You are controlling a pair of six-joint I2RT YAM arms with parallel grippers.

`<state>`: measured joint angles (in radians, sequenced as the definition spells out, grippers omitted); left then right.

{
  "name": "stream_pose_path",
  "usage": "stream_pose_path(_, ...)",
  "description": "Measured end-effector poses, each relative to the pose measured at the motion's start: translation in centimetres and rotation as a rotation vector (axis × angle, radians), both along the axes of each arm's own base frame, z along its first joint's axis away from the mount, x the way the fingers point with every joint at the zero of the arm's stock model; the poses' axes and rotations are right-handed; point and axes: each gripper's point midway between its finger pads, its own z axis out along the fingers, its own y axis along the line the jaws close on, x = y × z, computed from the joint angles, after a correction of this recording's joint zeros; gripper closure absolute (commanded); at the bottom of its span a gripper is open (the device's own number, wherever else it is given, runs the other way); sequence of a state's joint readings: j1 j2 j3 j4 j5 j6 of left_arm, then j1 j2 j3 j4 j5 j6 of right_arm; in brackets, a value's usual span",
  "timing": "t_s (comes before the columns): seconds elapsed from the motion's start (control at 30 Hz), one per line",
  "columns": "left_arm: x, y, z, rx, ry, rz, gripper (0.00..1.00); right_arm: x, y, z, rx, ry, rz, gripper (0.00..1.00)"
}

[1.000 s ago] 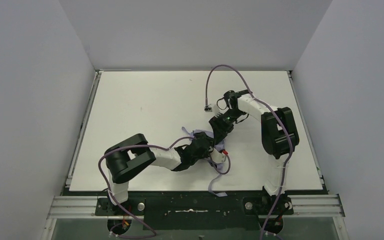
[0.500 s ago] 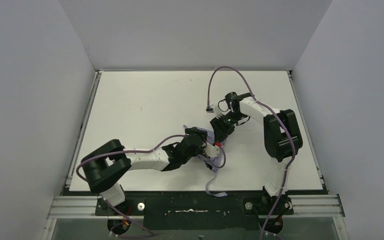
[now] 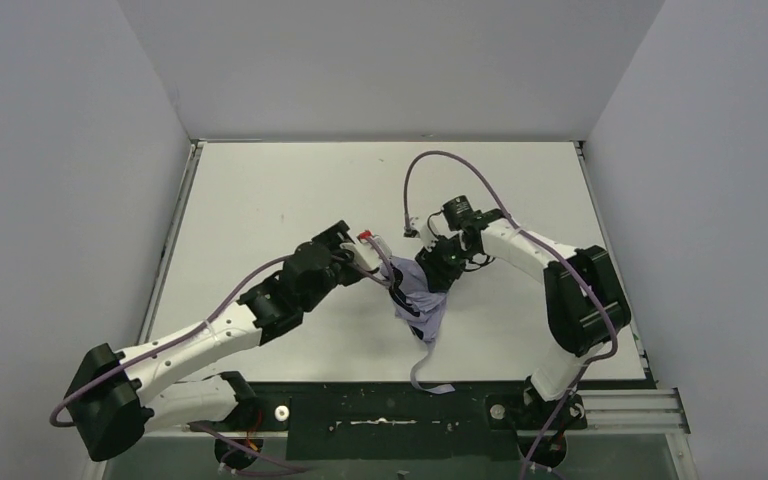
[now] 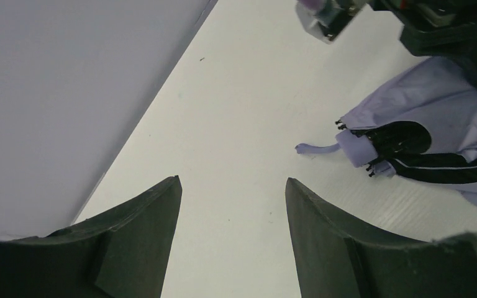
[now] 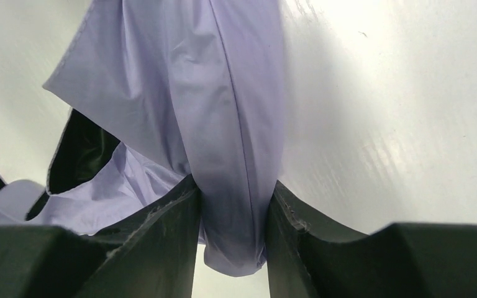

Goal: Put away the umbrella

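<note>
**Right arm pinches the canopy; left arm has let go**

Top external: the umbrella (image 3: 418, 297) lies collapsed but unrolled on the table (image 3: 260, 190), right of the table's middle and toward its near edge. It is light, soft and floppy, and the fabric is probably slick. The thin ribs look easy to bend, so the firm handle or the shaft would be safer holds, though neither shows clearly from here. The right gripper (image 3: 438, 272) sits on the canopy's far end. The left gripper (image 3: 378, 258) hangs nearer the table's middle. A second ago it was down on the bundle beside the right one; it has since drawn back and its arm has stretched out.

Left wrist: the left gripper (image 4: 233, 186) stands wide apart with only bare table between its fingers. The umbrella (image 4: 422, 112) is off to one side, black lining showing.

Right wrist: the right gripper (image 5: 233, 205) has narrowed onto a gathered fold of the umbrella (image 5: 223, 93), lavender cloth squeezed between both fingers.
</note>
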<state>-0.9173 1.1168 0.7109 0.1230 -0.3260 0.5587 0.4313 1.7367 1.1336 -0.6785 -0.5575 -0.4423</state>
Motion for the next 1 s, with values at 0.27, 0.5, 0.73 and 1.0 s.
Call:
stream_pose_path(0.27, 2.3, 3.6, -0.8, -0.128, 0.120, 0.095, 0.33, 0.6, 0.2, 0.0, -0.086, -0.207, 0.088, 0.82)
stream_pose_path(0.5, 3.7, 5.2, -1.4, -0.233, 0.206, 0.130, 0.12, 0.2, 0.3, 0.0, -0.092, -0.483, 0.239, 0.87)
stream_pose_path(0.73, 5.0, 4.8, -2.2, -0.285, 0.297, 0.091, 0.12, 0.2, 0.6, 0.0, -0.101, -0.678, 0.380, 0.87)
stream_pose_path(1.0, 5.3, -0.3, -4.2, -0.273, 0.492, -0.113, 0.11, 0.8, 1.1, 0.1, -0.160, -0.798, 0.458, 0.88)
